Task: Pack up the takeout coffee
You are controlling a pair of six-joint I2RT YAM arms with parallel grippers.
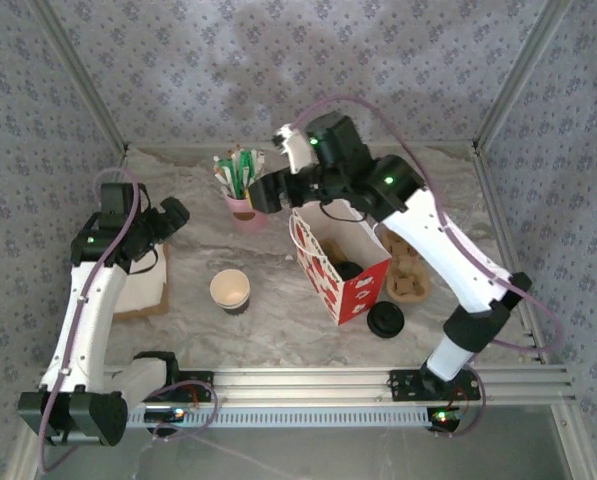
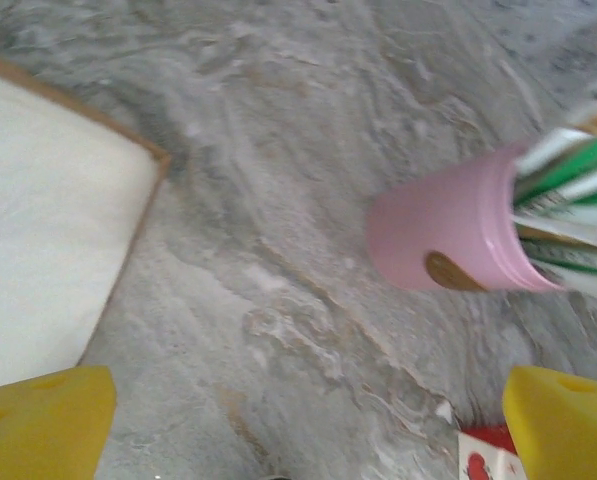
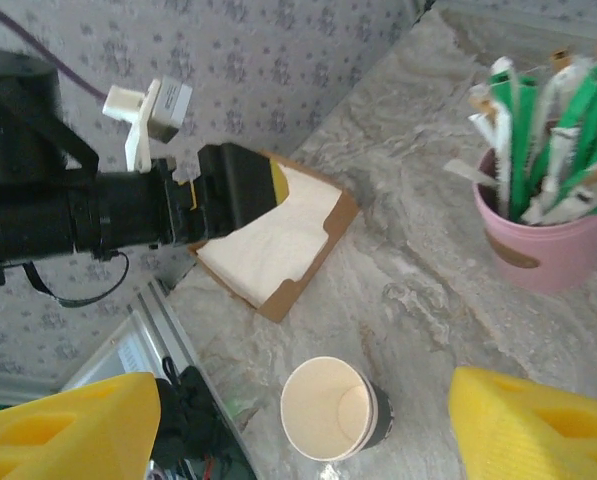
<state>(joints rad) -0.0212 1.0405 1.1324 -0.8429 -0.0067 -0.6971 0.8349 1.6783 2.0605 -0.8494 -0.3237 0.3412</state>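
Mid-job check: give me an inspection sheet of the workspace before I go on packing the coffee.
Surface: grey marbled tabletop, no spills seen.
Job's things: small dark-walled paper cup upright, looks empty, apart from the open red-and-white paper bag.
Clutter: pink cup of green-and-white sticks; black round lid; brown tray of white napkins.
Hands: left hand open, empty; right hand open, empty.
Cables: purple cables loop off both arms.
Surroundings: patterned fabric walls, aluminium frame.

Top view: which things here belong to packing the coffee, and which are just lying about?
For the job: takeout coffee; red-and-white bag, probably where it goes.
Lying about: pink cup of sticks; black lid; napkin stack.
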